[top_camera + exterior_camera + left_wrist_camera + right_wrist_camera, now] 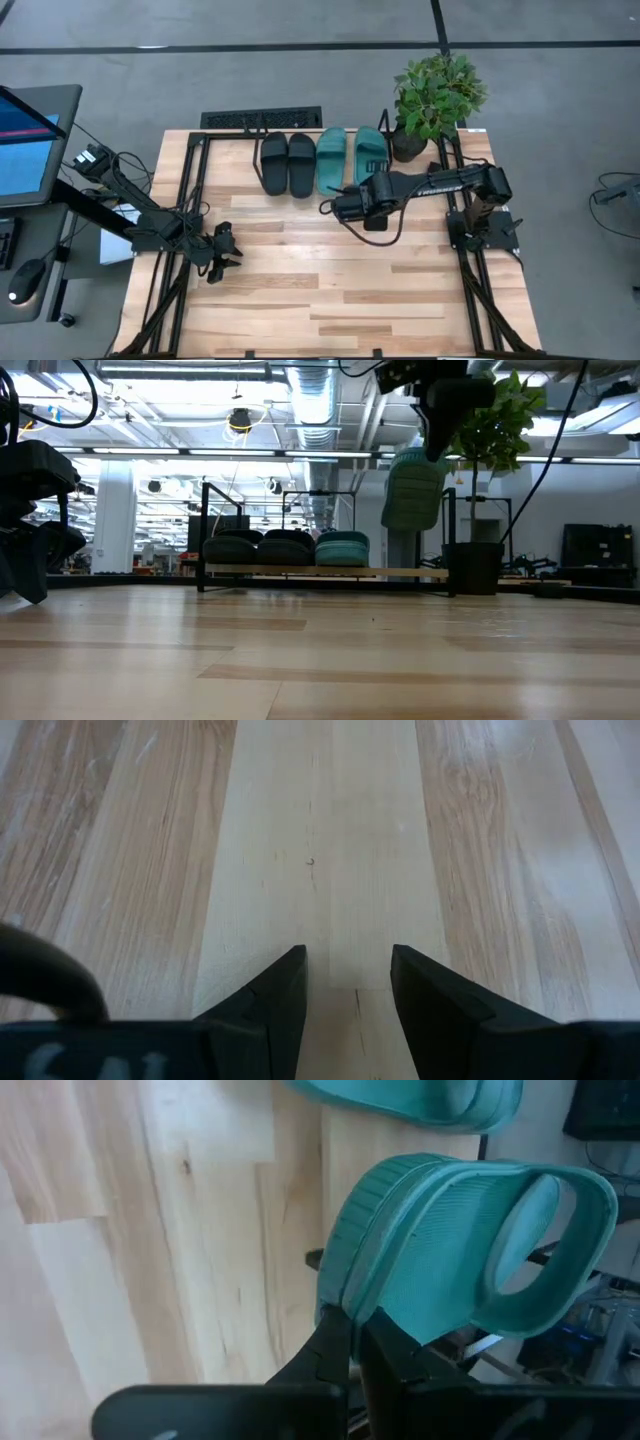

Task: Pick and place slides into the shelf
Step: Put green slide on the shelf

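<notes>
My right pincer (352,1330) clamps the fourth teal slide (470,1240) by its edge, long axis toward the shelf (330,570), whose free slot lies just ahead, beside the other teal one (331,157).

Overhead camera looks straight down on my table (330,290); the low one sits at tabletop height facing the shelf (330,571). My wrist cameras peer closely past my fingers at the wood.

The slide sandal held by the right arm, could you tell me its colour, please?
Teal green; the rubbery slide sandal shows best in the right wrist view.
</notes>
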Controlling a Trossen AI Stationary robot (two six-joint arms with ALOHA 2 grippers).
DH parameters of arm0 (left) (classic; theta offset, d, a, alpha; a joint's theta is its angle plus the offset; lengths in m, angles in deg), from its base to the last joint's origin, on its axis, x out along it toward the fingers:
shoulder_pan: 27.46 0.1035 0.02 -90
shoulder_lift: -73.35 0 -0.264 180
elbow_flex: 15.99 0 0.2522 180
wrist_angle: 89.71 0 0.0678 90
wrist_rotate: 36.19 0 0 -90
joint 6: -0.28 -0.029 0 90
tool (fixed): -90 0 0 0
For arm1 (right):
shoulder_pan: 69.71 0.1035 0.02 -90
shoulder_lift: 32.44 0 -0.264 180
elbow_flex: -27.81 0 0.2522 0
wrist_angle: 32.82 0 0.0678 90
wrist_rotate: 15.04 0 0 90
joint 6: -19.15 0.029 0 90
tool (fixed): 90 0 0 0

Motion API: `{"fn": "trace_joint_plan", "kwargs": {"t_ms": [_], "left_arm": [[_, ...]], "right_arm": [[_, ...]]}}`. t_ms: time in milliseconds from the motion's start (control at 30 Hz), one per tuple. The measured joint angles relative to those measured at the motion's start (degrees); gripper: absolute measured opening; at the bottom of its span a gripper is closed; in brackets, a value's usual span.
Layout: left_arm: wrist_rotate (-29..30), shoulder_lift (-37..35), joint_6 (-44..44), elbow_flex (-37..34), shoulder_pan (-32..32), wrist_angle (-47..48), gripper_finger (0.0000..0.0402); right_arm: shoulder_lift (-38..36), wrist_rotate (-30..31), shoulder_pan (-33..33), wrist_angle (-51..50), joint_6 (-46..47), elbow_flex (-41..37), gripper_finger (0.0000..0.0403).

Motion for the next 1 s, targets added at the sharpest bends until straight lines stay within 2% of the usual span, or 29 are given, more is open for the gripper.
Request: {"fn": "trace_joint_plan", "kwargs": {"t_ms": [500, 700, 1000], "left_arm": [[0.0, 0.0, 0.0, 0.0, 0.0, 0.0, 0.0135], [0.0, 0.0, 0.0, 0.0, 0.0, 0.0, 0.0135], [0.0, 0.0, 0.0, 0.0, 0.0, 0.0, 0.0135]], "right_arm": [[0.0, 1.3, -6.4, 6.0, -7.8, -0.5, 0.0], [0.0, 1.1, -8.1, 8.6, -9.8, -6.3, 0.0], [0.0, 0.3, -8.2, 17.8, -12.2, -15.3, 0.0]]}}
